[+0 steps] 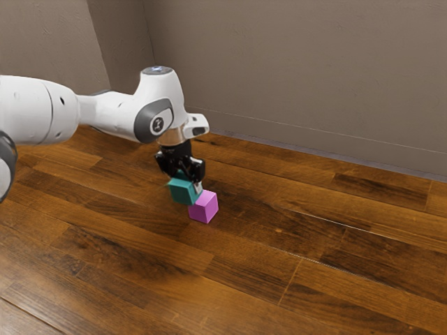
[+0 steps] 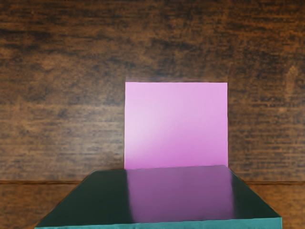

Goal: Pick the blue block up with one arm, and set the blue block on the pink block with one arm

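Observation:
A teal-blue block hangs just above the wooden floor with my black gripper shut on it. Right beside it, toward the exterior view's right and slightly lower, a pink block rests on the wood. The held block's lower corner overlaps the pink one's upper left edge in that view; I cannot tell whether they touch. In the wrist view the pink block lies square on the wood beyond the held block, whose glossy dark side mirrors the pink.
The surface is dark brown wooden planks. A grey wall runs behind, with a corner at the upper left. My white arm comes in from the exterior view's left.

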`<action>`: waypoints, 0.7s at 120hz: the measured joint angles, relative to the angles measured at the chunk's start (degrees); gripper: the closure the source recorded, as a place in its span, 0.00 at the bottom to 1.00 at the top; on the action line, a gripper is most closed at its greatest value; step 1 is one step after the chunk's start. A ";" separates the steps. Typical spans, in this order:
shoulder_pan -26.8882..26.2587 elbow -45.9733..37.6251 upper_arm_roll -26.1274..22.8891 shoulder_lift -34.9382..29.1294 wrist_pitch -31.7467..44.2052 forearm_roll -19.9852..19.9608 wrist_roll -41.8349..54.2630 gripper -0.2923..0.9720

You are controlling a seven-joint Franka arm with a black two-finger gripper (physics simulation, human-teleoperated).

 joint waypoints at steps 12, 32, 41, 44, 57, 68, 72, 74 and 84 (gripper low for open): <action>0.00 3.32 -0.14 2.52 -1.92 -0.65 0.21 0.50; -0.04 7.12 -0.26 4.87 -4.57 -1.50 0.79 0.51; -0.07 7.94 -0.47 5.29 -5.46 -1.47 1.37 0.51; -0.08 8.08 -0.53 5.39 -5.69 -1.45 1.64 0.51; -0.08 8.41 -0.78 5.57 -6.33 -1.38 3.23 0.51; -0.09 9.42 -0.87 6.05 -6.76 -1.38 4.63 0.51; -0.10 10.53 -0.88 6.81 -7.08 -1.43 5.09 0.51; -0.10 10.98 -0.88 7.14 -7.23 -1.46 5.31 0.51; -0.16 12.51 -0.89 8.31 -7.85 -1.60 6.34 0.51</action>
